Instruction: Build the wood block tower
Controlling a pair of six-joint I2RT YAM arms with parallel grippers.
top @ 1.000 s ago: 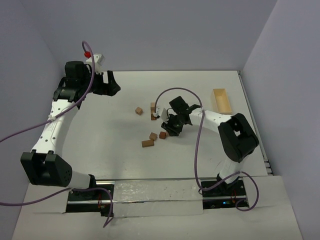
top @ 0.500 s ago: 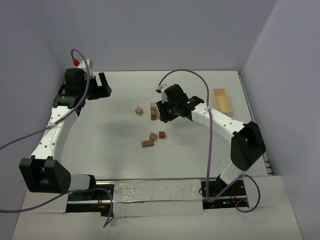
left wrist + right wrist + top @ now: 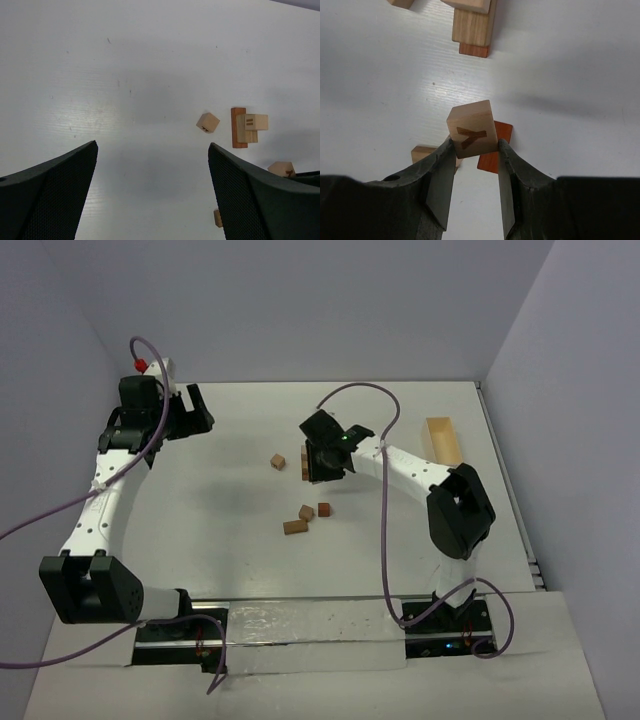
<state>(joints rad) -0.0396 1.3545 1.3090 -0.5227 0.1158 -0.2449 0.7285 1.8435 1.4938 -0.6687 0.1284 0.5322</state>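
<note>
Near the table's middle, the right gripper (image 3: 472, 147) is clamped on a tan cube (image 3: 471, 129) (a brown mark shows on its face). It appears raised above the loose blocks (image 3: 307, 512), presumably to carry the cube to the tower (image 3: 472, 27), a low stack lying at 12 o'clock from the cube in the wrist view. At 10 o'clock from that stack, the left gripper (image 3: 152, 150) hangs with its jaws wide apart and empty, likely parked to leave room.

left tool (image 3: 152, 145) spread wide | loose cube (image 3: 207, 122) just beside tower (image 3: 246, 127)
</note>
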